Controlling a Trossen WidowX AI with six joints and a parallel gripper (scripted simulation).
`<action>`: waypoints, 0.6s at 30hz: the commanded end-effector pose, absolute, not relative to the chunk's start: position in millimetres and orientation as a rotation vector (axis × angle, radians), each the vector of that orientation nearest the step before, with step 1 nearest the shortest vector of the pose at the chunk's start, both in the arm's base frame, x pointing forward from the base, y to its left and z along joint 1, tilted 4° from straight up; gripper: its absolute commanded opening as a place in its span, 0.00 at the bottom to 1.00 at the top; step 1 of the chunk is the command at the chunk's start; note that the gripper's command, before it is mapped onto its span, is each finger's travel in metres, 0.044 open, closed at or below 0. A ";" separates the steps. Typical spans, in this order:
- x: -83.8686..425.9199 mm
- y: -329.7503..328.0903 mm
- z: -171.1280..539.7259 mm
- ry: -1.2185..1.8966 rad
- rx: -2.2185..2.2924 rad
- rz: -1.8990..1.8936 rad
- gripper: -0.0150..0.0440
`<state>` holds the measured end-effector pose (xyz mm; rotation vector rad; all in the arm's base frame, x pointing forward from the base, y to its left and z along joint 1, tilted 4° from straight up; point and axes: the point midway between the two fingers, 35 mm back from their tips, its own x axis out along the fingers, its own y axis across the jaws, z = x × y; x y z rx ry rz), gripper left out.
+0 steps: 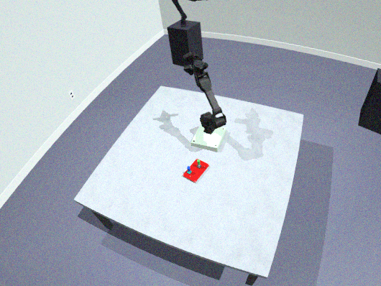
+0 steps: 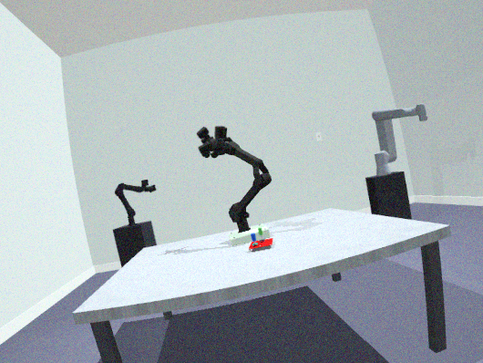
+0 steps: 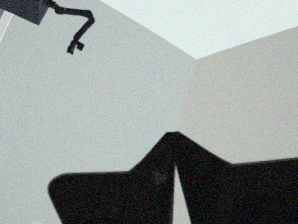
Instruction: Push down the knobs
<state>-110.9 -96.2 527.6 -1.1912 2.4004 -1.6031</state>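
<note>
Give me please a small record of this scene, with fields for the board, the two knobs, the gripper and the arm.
board: red circuit board on the table, in front of the arm's base plate
knobs: blue knob and green knob, both standing up from the board
gripper: gripper shut on nothing, high above the table
arm: raised, far from the board
contact: none with either knob

Circuit board [image 1: 195, 170] lies on the worktop [image 1: 144, 201], just in front of the arm's base plate [image 1: 209, 139]. Two knobs [image 1: 189, 168] [image 1: 198, 162] stand on it. End effector [image 2: 210, 142] is high above, well apart.
</note>
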 end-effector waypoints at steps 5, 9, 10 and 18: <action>-107.3 -139.5 510.8 2.096 -1.213 -1.586 0.25; -100.5 -160.8 501.4 1.946 -1.207 -1.565 0.25; -98.3 -166.2 498.9 1.908 -1.204 -1.558 0.25; -74.0 -206.6 477.4 1.633 -1.152 -1.482 0.25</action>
